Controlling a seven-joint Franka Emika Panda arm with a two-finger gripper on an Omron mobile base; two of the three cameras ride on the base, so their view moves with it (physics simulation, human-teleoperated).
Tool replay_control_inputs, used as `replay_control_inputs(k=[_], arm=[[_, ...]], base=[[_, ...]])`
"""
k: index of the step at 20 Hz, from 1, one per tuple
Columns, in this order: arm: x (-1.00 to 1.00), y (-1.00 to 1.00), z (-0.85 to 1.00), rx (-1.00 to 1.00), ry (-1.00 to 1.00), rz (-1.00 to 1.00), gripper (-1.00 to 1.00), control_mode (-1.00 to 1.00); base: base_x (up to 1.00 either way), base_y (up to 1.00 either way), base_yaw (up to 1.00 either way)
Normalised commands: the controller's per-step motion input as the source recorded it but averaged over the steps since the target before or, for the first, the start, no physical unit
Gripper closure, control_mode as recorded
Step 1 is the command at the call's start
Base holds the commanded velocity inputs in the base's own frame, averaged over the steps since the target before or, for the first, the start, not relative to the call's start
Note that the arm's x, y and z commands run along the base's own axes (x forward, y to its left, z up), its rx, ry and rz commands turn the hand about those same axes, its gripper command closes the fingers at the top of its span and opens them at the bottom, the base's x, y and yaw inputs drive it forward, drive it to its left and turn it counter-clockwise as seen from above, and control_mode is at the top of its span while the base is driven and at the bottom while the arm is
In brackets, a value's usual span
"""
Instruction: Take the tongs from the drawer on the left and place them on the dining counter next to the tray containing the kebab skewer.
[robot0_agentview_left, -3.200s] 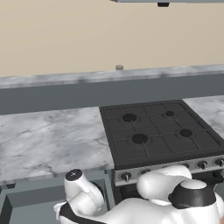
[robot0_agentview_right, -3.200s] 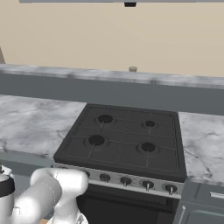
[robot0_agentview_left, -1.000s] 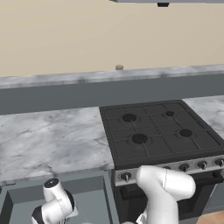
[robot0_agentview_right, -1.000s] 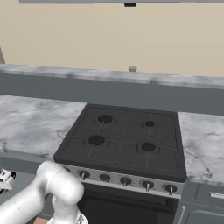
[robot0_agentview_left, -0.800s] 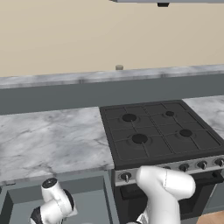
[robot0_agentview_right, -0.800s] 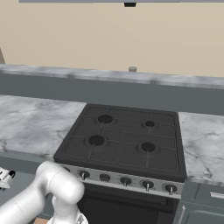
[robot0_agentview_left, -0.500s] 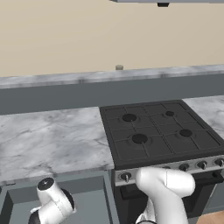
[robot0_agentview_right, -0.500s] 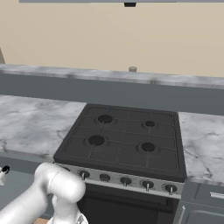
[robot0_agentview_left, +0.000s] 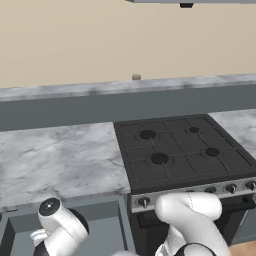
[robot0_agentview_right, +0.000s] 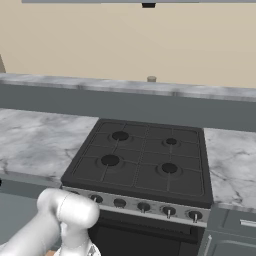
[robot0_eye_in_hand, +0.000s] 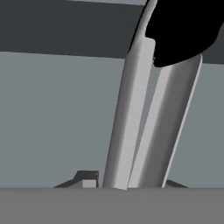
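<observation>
The tongs run up the hand view as two long silvery arms that meet under a dark tip. They are held above the plain grey floor of the open drawer. My gripper sits right over them, a fingertip against each side, shut on the tongs. In the left base view the drawer stands open at the lower left, below the counter, and my wrist reaches down into it.
A black four-burner stove fills the middle right, with knobs along its front. Marbled counter flanks it, backed by a dark raised ledge carrying a small round object.
The arm has swung left and lowered its hand into the open drawer, drifting a little further left over the last second.
</observation>
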Motion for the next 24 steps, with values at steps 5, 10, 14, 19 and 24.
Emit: replay_control_inputs(k=[5,10,14,19,24], arm=[[0.00,-0.18,0.99,0.00,-0.01,0.00,1.00,-1.00],[0.01,-0.32,0.79,0.04,0.01,0.00,1.00,-1.00],[0.12,-0.16,0.23,0.22,0.12,0.00,1.00,-1.00],[0.01,-0.25,0.33,0.16,0.01,0.00,1.00,-1.00],[0.00,-0.22,0.40,0.00,-0.05,0.00,1.00,-1.00]], base=[[0.00,0.00,0.00],[0.00,0.00,0.00],[0.00,0.00,0.00],[0.00,0.00,0.00],[0.00,0.00,0.00]])
